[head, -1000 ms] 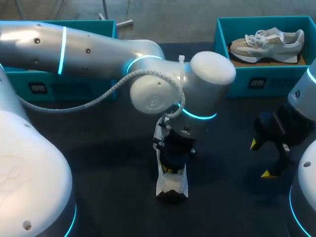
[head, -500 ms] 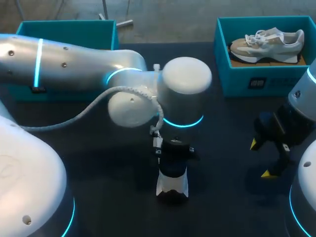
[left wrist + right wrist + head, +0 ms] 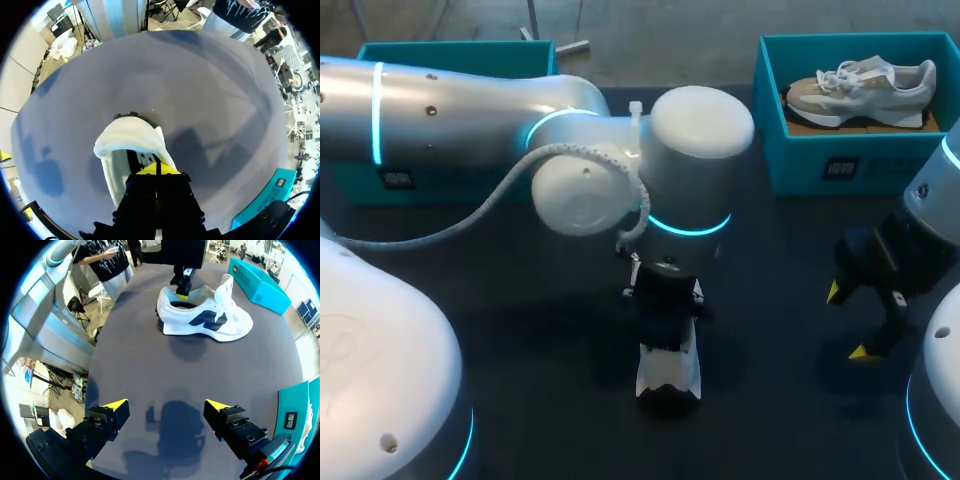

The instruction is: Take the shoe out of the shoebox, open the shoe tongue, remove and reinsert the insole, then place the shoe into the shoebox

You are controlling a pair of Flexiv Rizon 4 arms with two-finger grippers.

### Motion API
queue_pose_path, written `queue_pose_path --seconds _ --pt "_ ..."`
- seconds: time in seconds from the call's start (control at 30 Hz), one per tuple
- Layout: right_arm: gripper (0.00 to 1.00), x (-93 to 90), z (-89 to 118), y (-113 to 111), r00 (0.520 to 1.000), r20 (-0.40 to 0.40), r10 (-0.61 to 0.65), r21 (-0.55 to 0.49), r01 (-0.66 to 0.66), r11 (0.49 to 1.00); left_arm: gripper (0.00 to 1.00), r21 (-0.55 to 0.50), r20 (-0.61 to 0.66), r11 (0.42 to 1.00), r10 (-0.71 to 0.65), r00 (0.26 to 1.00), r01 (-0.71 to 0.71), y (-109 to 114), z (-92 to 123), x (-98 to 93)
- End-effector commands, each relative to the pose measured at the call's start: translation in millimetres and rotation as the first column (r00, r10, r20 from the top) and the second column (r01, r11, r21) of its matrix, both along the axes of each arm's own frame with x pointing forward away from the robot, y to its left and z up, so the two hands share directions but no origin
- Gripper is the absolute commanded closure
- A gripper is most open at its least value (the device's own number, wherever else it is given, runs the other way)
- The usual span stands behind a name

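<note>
A white shoe [image 3: 205, 315] with a dark side logo stands on the dark table, and only its heel end [image 3: 668, 375] shows under my left arm in the head view. My left gripper [image 3: 157, 169] is shut, with its yellow tips pressed together at the rim of the shoe's opening [image 3: 131, 142]. Whether they pinch anything thin is hidden. From the right wrist view, my left gripper [image 3: 182, 287] dips into the shoe's opening near the heel. Well off to the shoe's right, my right gripper [image 3: 848, 321] stands open and empty above the table.
A teal shoebox [image 3: 840, 165] at the back right holds a second, beige and white shoe [image 3: 860, 85]. Another teal box [image 3: 450, 55] stands at the back left, partly behind my left arm. Bare table lies between the shoe and my right gripper [image 3: 165, 407].
My left arm's wrist has swung to the left and now stands more upright over the shoe. The shoe and my right arm have kept still.
</note>
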State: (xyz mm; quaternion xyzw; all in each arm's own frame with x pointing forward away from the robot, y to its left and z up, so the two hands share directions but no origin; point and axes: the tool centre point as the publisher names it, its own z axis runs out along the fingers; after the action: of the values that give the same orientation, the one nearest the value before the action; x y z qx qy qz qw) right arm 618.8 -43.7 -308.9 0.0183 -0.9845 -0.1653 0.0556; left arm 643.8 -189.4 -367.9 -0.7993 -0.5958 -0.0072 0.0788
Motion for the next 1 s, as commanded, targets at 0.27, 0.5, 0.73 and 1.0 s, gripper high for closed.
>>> queue_pose_path --seconds 0.27,0.5,0.73,1.0 --pt "0.0 -1.2 -0.3 0.1 1.0 0.002 -0.001 -0.002 0.001 1.0 1.0 0.067 -0.024 0.997 0.046 0.999 -0.045 -3.9 -44.4 -9.1" --pt "0.0 -1.2 -0.3 0.1 1.0 0.002 -0.001 -0.002 0.001 1.0 1.0 -0.026 0.043 0.995 0.097 0.994 -0.096 -0.3 -50.5 -16.1" --pt "0.0 -1.2 -0.3 0.1 1.0 0.002 -0.001 -0.002 0.001 1.0 1.0 -0.177 0.109 0.961 0.233 0.966 -0.212 -10.0 -36.7 -2.4" --pt "0.0 -1.2 -0.3 0.1 1.0 0.002 -0.001 -0.002 0.001 1.0 1.0 -0.278 0.093 0.928 0.283 0.955 -0.248 -25.2 -15.9 15.8"
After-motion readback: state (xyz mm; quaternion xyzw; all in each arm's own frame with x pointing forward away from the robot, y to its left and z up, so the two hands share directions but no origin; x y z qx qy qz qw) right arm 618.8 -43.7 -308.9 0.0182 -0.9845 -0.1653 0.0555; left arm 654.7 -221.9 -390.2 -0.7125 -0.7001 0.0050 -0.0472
